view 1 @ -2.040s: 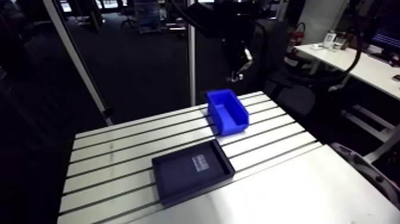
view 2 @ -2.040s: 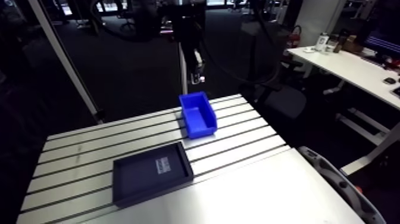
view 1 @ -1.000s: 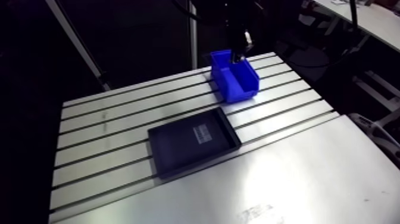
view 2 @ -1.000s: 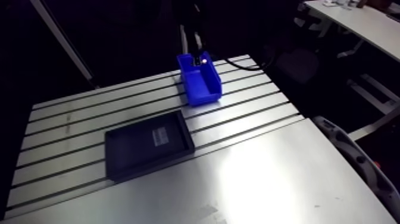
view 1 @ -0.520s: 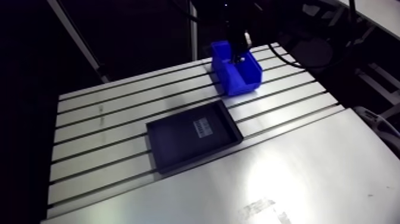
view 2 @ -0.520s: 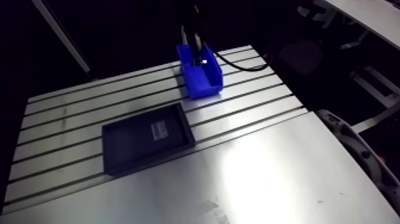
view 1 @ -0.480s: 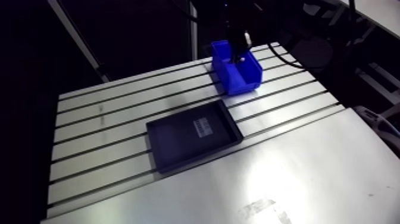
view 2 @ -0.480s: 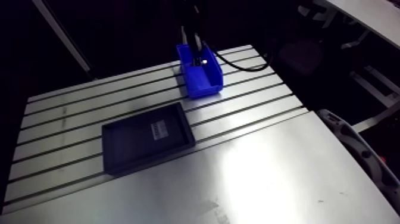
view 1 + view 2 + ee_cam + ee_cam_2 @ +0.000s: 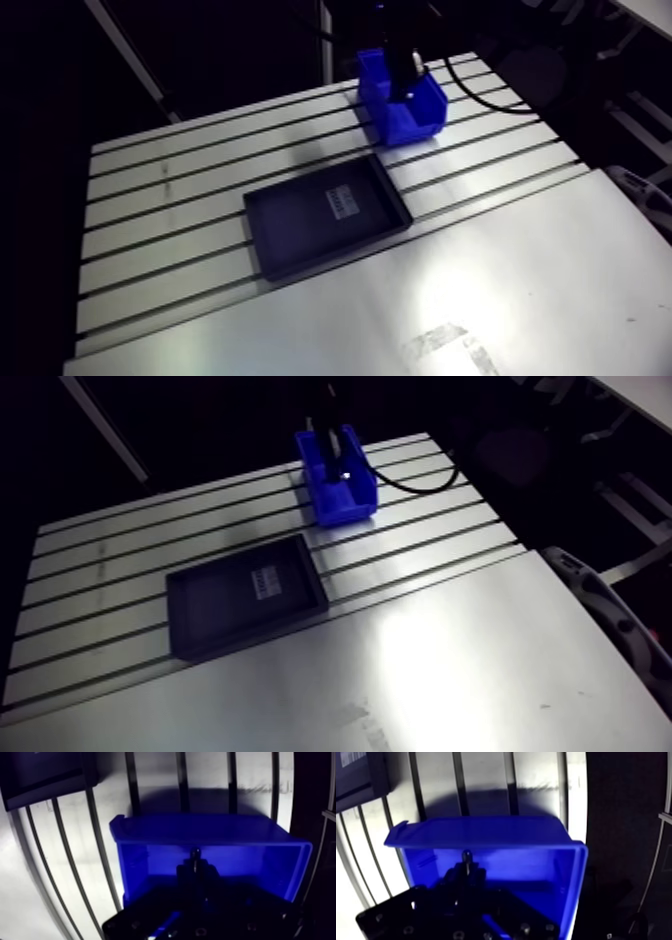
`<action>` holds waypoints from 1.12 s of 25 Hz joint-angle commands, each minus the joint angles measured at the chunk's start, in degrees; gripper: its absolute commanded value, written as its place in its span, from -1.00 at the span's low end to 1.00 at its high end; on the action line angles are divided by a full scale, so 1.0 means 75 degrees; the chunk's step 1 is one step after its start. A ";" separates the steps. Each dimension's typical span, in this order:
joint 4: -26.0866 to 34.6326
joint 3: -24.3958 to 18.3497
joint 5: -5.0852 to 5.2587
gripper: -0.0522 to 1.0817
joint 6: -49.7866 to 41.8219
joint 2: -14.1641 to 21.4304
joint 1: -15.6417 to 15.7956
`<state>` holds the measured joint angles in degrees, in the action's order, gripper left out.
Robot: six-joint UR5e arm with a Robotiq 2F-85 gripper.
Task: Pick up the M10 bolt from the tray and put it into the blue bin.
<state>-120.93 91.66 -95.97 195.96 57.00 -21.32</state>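
Gripper (image 9: 196,866) clamps the M10 bolt (image 9: 196,852) inside the blue bin (image 9: 150,832)

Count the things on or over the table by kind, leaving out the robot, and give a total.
Bin: 1, the blue bin
Tray: 1, the black tray, holding nothing loose
Bolt: 1, the bolt, dimly seen pinched in the gripper inside the bin
Total: 3

Dim overall, glare on table (image 9: 470,290); deep shadows
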 commanded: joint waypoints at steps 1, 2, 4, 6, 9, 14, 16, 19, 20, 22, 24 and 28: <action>-0.0067 -0.0028 -0.0113 0.90 -0.0022 -0.0154 0.0018; -0.0067 -0.0028 -0.0113 0.90 -0.0022 -0.0154 0.0018; -0.0055 -0.0028 -0.0113 0.89 -0.0080 -0.0165 0.0018; -0.0067 -0.0040 -0.0113 0.88 -0.0139 -0.0189 0.0030; -0.0067 -0.0052 -0.0113 0.85 -0.0150 -0.0247 0.0030; -0.0067 -0.0052 -0.0124 0.74 -0.0150 -0.0271 0.0041; -0.0078 -0.0064 -0.0113 0.68 -0.0150 -0.0283 0.0041; -0.0067 -0.0075 -0.0113 0.51 -0.0150 -0.0283 0.0065; -0.0055 -0.0075 -0.0113 0.46 -0.0139 -0.0283 0.0065; -0.0067 -0.0075 -0.0101 0.23 -0.0150 -0.0271 0.0065; -0.0067 -0.0087 -0.0089 -0.01 -0.0127 -0.0259 0.0077; -0.0067 -0.0075 -0.0124 -0.37 -0.0057 -0.0224 0.0077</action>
<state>-121.41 91.08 -96.71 195.04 55.06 -20.79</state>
